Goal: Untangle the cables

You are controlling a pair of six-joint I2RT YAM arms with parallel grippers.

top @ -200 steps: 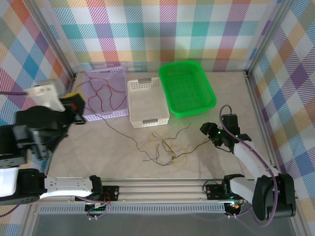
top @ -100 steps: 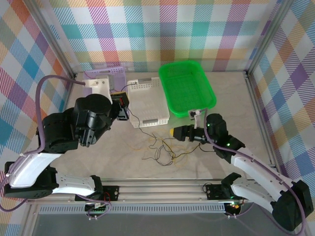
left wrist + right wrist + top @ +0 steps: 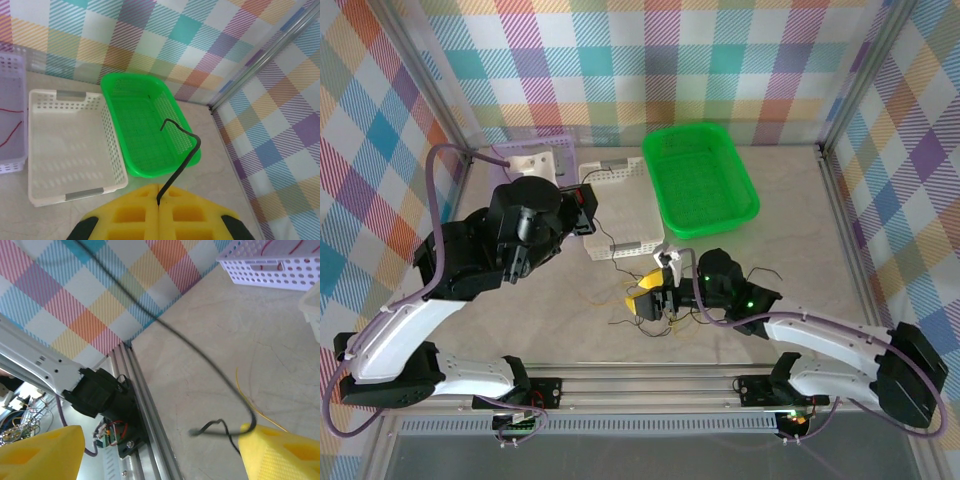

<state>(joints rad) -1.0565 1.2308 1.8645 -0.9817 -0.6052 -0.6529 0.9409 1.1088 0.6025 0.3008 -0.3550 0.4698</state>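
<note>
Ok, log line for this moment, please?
left pincer: shut on black cable | right pincer: open, over cable tangle | untangling: not done

Back wall [image 3: 650, 70]: at 12 o'clock, a flat panel in pastel plaid, with teal, orange, yellow, purple and pink squares, many finely striped on the diagonal.
Left wall [image 3: 370, 130]: at 9 o'clock, the same plaid, leaning outward toward the top.
Right wall [image 3: 910, 170]: at 3 o'clock, matching plaid.
Corner posts [image 3: 430, 75]: silver metal profiles at 11 and 1 o'clock, where the walls meet.
Tabletop [image 3: 800, 210]: pale beige with faint marble-like veins and a matte finish.
Front rail [image 3: 650, 385]: at 6 o'clock, slotted silver aluminium running along the near edge.
Light: bright, even and soft, with only faint shadows on the tabletop.
</note>
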